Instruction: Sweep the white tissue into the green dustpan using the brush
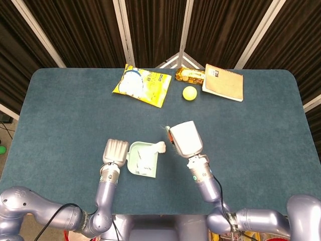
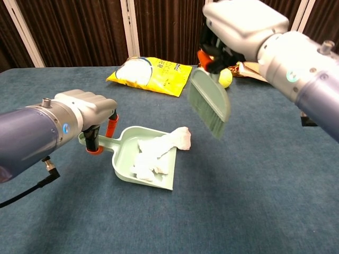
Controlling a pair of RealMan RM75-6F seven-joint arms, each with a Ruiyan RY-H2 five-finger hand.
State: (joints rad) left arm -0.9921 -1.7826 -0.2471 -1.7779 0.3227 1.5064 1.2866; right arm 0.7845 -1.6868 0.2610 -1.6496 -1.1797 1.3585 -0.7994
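Tissue (image 2: 159,151) sits mostly in the dustpan (image 2: 124,159) w/ 1 end draped over its right side, so w/ your left hand (image 2: 85,114) gripping the handle steady and right hand (image 2: 241,29) clamped on the brush (image 2: 209,103) above the table, drop the bristles just right of that end and flick it left.

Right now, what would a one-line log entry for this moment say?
left hand: holds dustpan handle | right hand: holds brush raised off table | tissue: mostly in pan, one end over rim
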